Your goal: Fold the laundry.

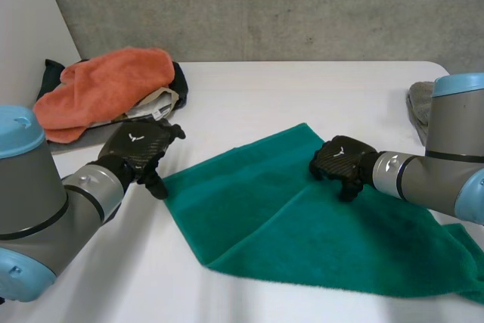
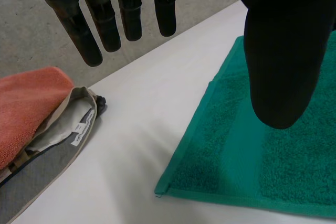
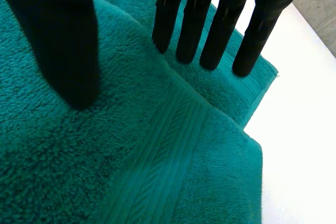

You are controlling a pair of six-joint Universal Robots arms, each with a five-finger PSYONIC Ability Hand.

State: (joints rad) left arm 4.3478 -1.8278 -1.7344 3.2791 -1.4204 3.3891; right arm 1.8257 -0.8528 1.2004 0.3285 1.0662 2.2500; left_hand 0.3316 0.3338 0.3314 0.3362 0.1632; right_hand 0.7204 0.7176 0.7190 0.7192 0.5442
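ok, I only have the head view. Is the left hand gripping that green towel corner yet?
Observer: No. Its wrist view shows the left hand with straight fingers over bare table and its thumb above the green towel, nothing pinched.
Operator: And the right hand?
Observer: Open too. The right hand has straight fingers over the towel and holds none of it.
Operator: Are the layers lined up there?
Observer: No. The upper corner sits short of the lower corner, which pokes out past the fingertips.
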